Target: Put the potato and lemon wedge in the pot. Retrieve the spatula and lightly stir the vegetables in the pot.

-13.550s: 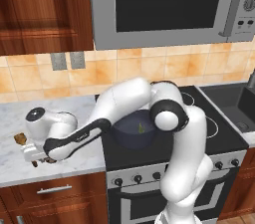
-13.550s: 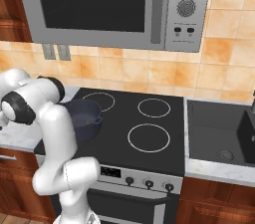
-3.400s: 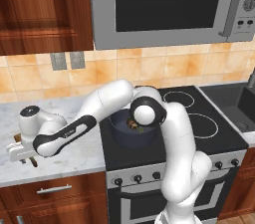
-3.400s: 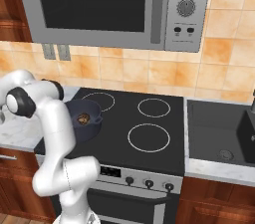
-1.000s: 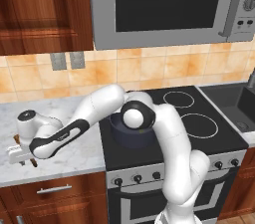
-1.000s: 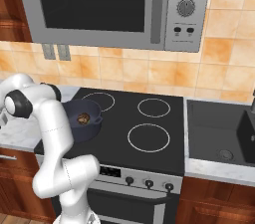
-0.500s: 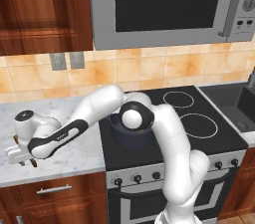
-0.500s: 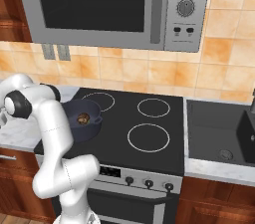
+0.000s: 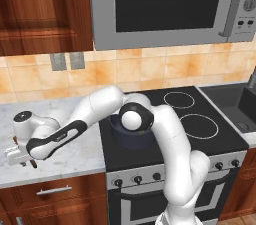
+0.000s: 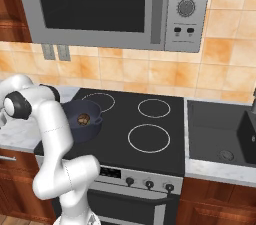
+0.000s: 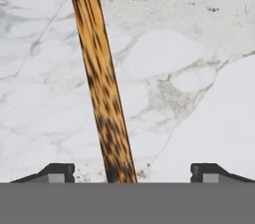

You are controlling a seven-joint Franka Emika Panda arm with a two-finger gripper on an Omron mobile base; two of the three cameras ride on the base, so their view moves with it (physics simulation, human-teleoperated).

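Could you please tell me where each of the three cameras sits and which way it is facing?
Left base view: behind-left, looking forward and down at the marble counter; the arm reaches left.
Right base view: behind-right, facing the stove; the arm stands at left.
Hand view: looks down along the open gripper at the spatula handle.
Both base views share the pot.

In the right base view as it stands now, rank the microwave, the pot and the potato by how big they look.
1. the microwave, by far the largest
2. the pot, partly hidden behind the arm
3. the potato, a small brown lump inside the pot
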